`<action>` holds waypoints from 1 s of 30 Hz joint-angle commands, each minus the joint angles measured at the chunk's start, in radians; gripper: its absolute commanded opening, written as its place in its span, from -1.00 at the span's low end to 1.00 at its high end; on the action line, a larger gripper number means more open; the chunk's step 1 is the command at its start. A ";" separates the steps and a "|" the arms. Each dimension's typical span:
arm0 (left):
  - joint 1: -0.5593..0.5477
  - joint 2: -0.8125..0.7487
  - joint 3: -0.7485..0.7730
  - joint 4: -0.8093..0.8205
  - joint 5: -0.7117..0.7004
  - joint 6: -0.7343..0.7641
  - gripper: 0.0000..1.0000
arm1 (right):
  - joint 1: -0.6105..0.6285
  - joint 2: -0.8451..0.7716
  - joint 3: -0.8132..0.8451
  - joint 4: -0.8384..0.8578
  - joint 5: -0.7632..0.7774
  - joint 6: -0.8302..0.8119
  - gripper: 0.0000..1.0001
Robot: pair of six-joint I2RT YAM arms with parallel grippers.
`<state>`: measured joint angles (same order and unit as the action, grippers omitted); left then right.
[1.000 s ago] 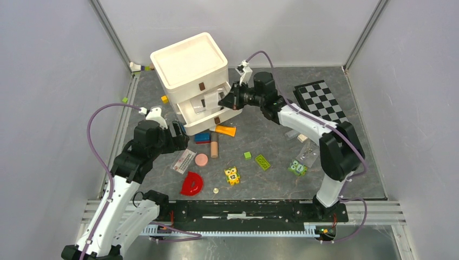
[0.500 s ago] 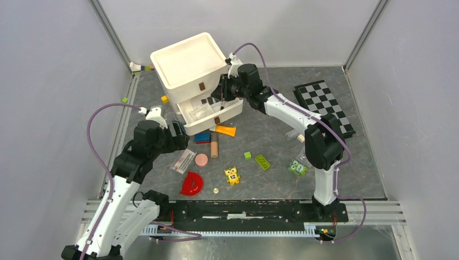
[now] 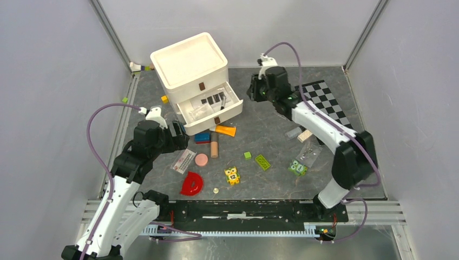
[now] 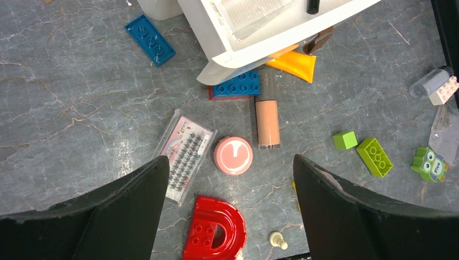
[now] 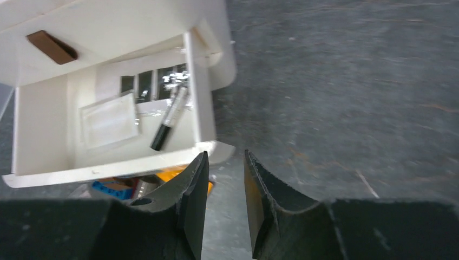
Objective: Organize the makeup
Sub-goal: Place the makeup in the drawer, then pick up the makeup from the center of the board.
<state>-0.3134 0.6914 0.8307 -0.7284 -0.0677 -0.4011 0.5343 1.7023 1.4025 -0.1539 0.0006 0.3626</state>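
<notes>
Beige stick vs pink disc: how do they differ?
The beige stick is a long cylinder lying on its side; the pink disc is round and flat. The stick's far end reaches the front edge of the open drawer; the disc lies clear of it. Both rest on the table, side by side, outside the drawer.

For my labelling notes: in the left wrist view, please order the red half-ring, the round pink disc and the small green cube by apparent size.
Largest to smallest:
red half-ring
round pink disc
small green cube
</notes>
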 commanded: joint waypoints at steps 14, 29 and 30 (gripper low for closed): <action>0.002 -0.003 0.001 0.035 0.011 0.005 0.81 | -0.204 -0.651 -0.687 -0.230 0.393 0.095 0.03; 0.001 0.005 0.000 0.041 0.035 0.008 0.82 | -0.678 -0.923 -1.088 -0.219 -0.031 0.223 0.35; 0.001 0.003 -0.001 0.041 0.036 0.008 0.82 | -0.717 -0.927 -1.108 -0.209 -0.093 0.230 0.36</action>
<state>-0.3134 0.7002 0.8299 -0.7254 -0.0486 -0.4011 -0.0734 0.8070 0.3435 -0.4160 0.1345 0.5529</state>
